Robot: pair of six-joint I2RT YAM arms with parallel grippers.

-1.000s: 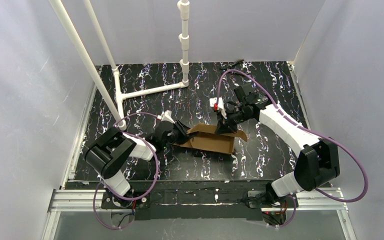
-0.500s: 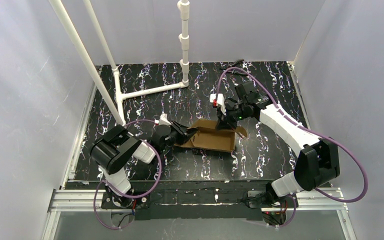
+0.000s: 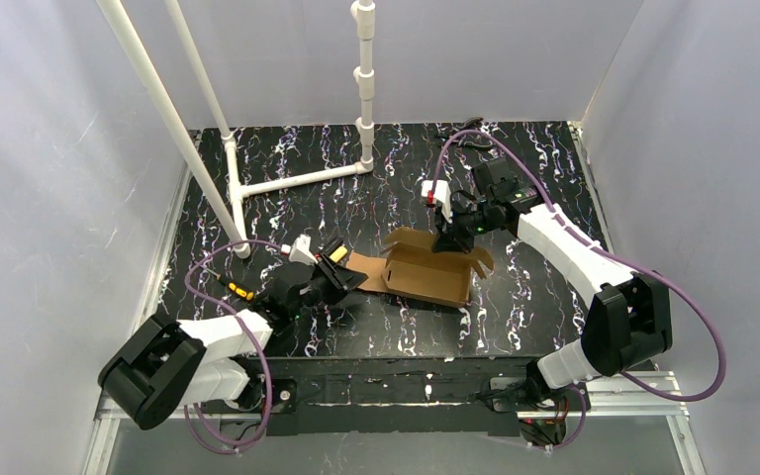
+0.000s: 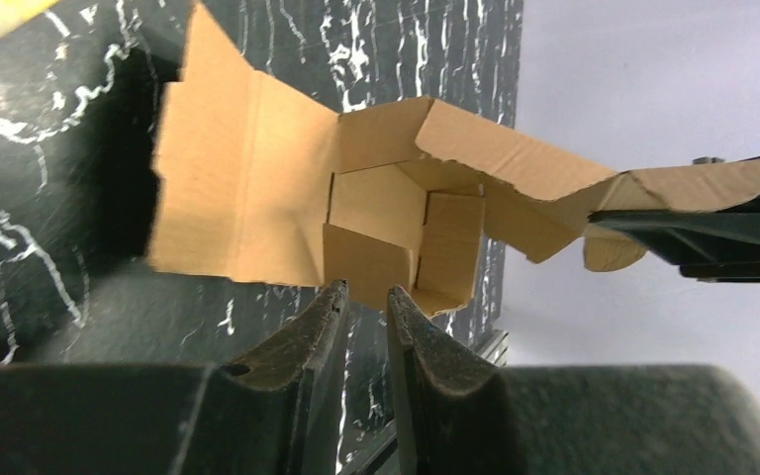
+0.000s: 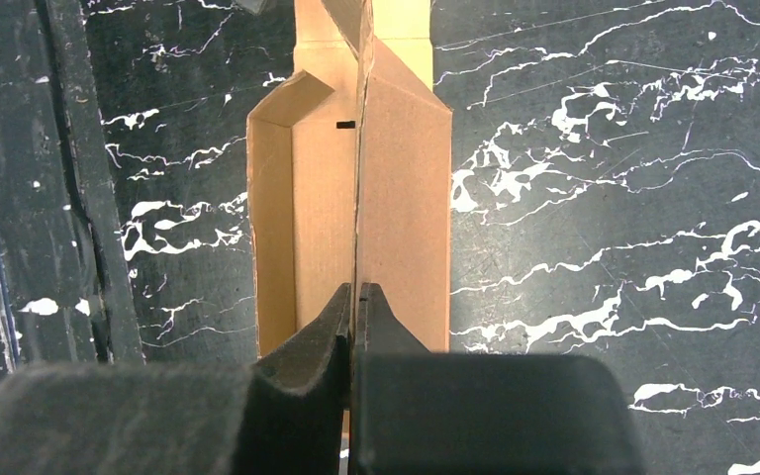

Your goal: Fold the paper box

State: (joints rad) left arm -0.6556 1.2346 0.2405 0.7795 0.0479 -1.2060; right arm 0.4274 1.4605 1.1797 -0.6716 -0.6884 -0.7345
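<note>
Paper box (image 3: pixel 430 275) half-folded, right pincer (image 5: pixel 356 289) pinching its wall (clear from wrist); left pincer (image 4: pixel 364 290) ajar, empty

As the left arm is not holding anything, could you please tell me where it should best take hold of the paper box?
Probably the end flap of the paper box, which sticks out flat toward the left gripper: come from the left, jaws either side of its thin free edge. The right gripper pinches the far panel, steadying the box.

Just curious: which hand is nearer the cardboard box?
Right. The right hand pinches a wall of the paper box; the left hand sits beside its left flap, holding nothing.
</note>
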